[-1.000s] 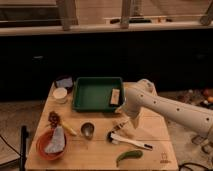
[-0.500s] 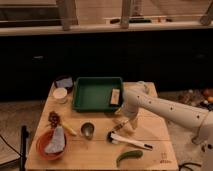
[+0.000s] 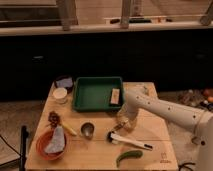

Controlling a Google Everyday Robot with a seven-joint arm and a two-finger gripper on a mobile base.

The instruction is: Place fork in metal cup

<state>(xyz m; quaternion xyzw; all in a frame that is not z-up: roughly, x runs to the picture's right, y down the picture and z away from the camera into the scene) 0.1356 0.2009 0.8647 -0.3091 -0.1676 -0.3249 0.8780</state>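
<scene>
The white arm's gripper (image 3: 125,125) hangs low over the wooden table (image 3: 155,135), right of the small round grey steel cup (image 3: 87,130), with bare board between them; whether it grips anything I cannot tell, and the fork cannot be made out. The cup's inside looks dark, the green rectangular tray (image 3: 95,92) holds a small tan block (image 3: 115,96), and the orange-red bowl (image 3: 42,147) near the front left edge holds a pale blue cloth (image 3: 55,141). A white-handled tool with a black head (image 3: 128,142) lies just below the gripper, above a green pepper (image 3: 128,156).
</scene>
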